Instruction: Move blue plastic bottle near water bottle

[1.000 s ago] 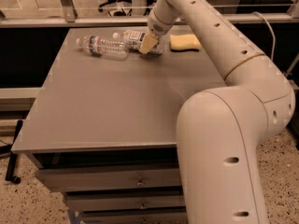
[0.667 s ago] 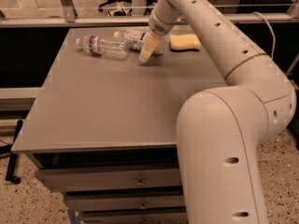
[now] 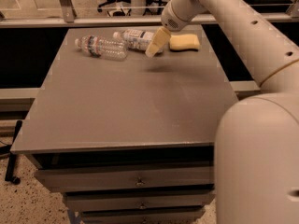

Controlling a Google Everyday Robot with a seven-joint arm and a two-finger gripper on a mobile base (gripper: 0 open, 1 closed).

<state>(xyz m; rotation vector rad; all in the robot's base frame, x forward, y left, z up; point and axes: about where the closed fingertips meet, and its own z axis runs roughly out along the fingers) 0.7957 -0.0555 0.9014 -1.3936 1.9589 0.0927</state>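
Observation:
The blue plastic bottle [image 3: 135, 38] lies on its side at the far middle of the grey table [image 3: 131, 106], white cap pointing left, large white label facing up. The water bottle [image 3: 101, 47], clear and ribbed, lies on its side just to its left, almost touching it. My gripper [image 3: 156, 43] hangs at the blue bottle's right end, in front of its base and above the table, casting a shadow on the tabletop in front of it. It holds nothing that I can see.
A yellow sponge [image 3: 184, 42] lies to the right of the gripper, near the far edge. My arm reaches in from the upper right, and its large body fills the right foreground. Drawers sit under the table's front edge.
The gripper has shifted slightly to the right, beside the blue bottle's base. Both bottles and the sponge lie where they were.

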